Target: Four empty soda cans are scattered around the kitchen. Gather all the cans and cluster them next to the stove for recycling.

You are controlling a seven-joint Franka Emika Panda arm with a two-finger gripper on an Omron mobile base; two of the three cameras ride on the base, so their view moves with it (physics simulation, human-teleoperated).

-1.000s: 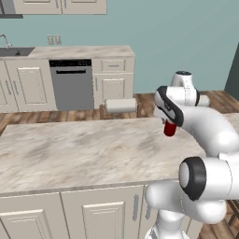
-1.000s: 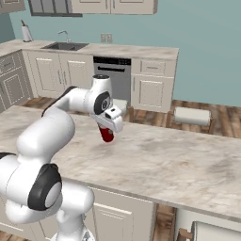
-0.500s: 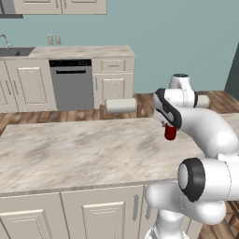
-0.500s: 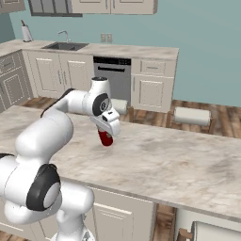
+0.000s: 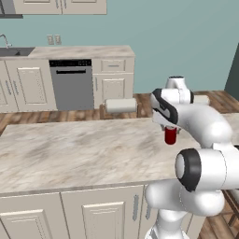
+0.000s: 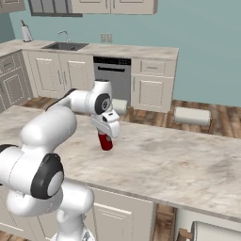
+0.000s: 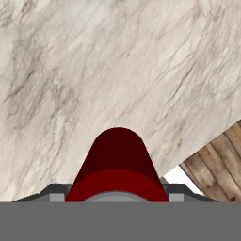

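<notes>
While the pincer [image 6: 106, 137] pinches a red can [image 5: 170, 135], bare marble counter [image 5: 70, 149] surrounds it.

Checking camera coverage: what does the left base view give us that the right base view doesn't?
Left base view alone: a dark panel at the frame's right edge.

Right base view alone: a bottle-like item beside the sink and a second cushioned stool past the island.

Both: the hand shut on a red soda can above the marble island, the dishwasher, the wall outlet, and a cushioned stool.
</notes>
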